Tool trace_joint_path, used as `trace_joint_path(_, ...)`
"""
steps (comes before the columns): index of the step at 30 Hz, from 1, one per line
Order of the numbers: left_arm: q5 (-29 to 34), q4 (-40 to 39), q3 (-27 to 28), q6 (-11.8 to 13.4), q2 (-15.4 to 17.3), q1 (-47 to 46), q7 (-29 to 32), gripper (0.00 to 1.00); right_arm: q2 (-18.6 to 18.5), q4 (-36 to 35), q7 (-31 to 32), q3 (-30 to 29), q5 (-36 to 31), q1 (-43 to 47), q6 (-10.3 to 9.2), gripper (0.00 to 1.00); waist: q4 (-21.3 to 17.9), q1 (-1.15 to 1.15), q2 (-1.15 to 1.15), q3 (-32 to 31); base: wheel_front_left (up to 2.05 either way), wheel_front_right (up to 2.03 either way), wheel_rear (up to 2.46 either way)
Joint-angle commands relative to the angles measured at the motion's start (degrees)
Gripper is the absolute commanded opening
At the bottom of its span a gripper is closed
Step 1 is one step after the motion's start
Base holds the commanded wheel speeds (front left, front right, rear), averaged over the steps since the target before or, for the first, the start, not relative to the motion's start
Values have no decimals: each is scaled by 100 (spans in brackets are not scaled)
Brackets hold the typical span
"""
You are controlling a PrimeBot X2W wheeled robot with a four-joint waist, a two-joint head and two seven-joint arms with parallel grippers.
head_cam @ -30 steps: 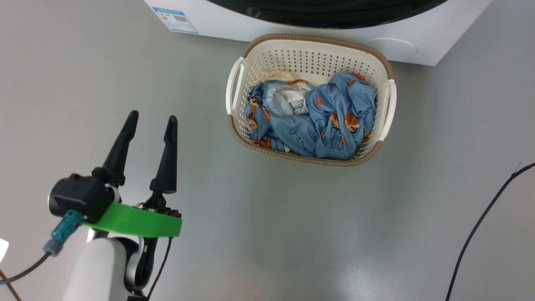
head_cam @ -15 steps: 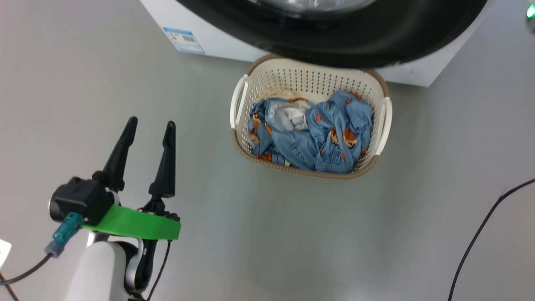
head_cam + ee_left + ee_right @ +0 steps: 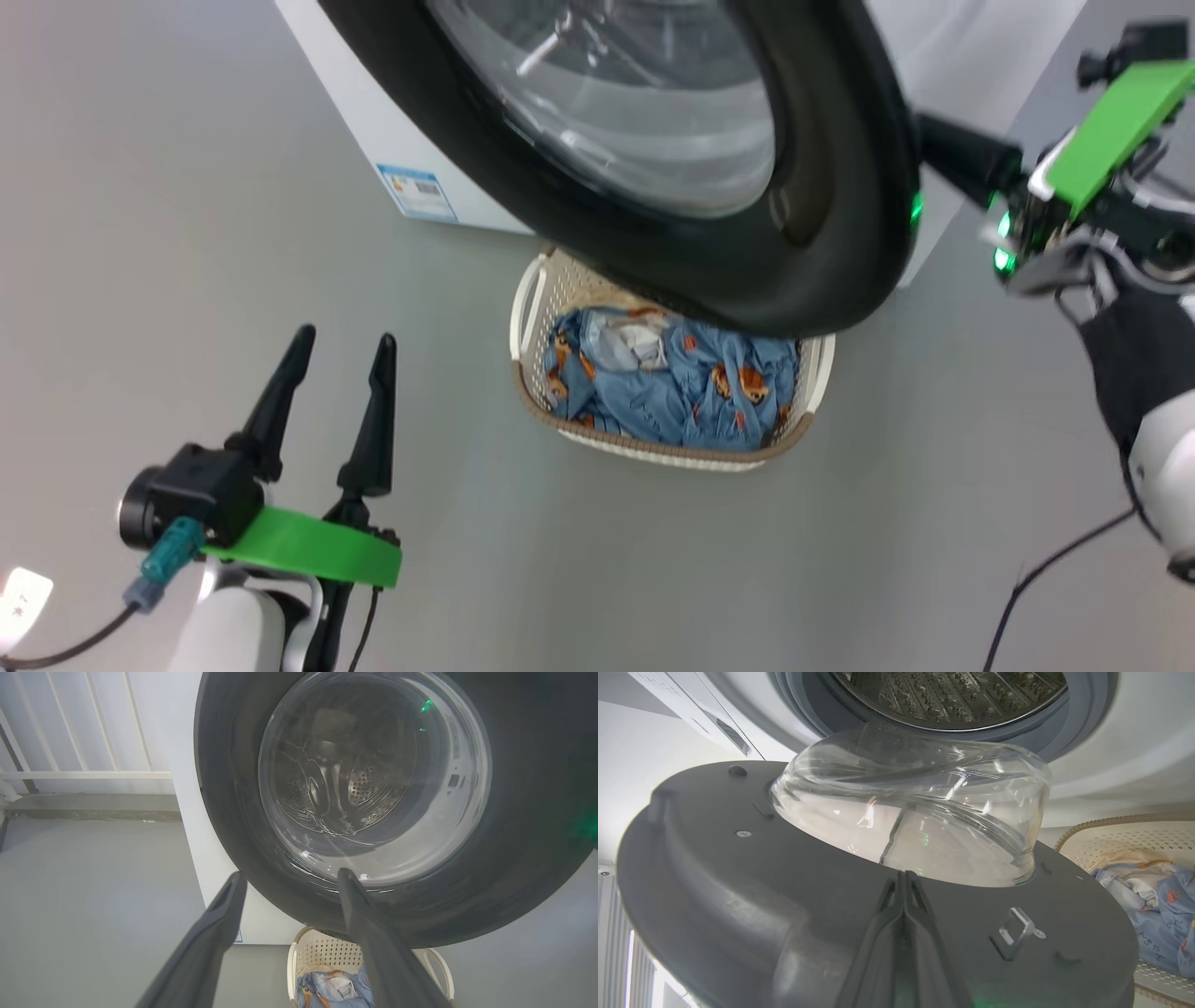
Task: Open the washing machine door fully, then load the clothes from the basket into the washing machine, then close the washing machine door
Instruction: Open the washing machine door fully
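The washing machine door stands swung out over the basket, which holds the clothes on the floor before the washing machine, right fingers clenched empty along the door's inner face, left fingers spread wide, empty, left of the basket.

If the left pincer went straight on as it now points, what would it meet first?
Most likely the washing machine door: the open left pincer aims at its glossy black lower rim, above the basket; depth is unclear.
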Motion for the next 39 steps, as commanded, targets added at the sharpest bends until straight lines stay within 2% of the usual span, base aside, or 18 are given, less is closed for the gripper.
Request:
trace_joint_path(1, 82, -101, 195, -9, 164, 62, -37, 100, 113, -216, 87, 65, 57, 207, 58, 0, 25, 0, 0, -290, 0, 0, 0)
trace_joint_path(10, 100, 8, 287, -9, 192, 374, -37, 100, 166, -643, 296, 21, 267, 1100, 58, 0, 317, 0, 0, -785, 0, 0, 0)
trace_joint_path(21, 137, 144, 280, -9, 185, 571, -37, 100, 260, -1086, 496, 95, 344, 1922, 58, 0, 914, 0, 0, -1151, 0, 0, 0)
trace_joint_path(29, 152, 223, 262, -9, 215, 668, -37, 100, 431, -1809, 635, 123, 492, 2573, 58, 0, 1319, 0, 0, -1333, 0, 0, 0)
trace_joint_path(34, 145, 271, 234, -9, 247, 650, -37, 100, 545, -2041, 669, 219, 458, 2782, 58, 0, 1537, 0, 0, -1387, 0, 0, 0)
trace_joint_path(39, 132, 247, 325, -9, 250, 680, -37, 100, 660, -2041, 716, 308, 418, 2726, 58, 0, 1572, 0, 0, -1330, 0, 0, 0)
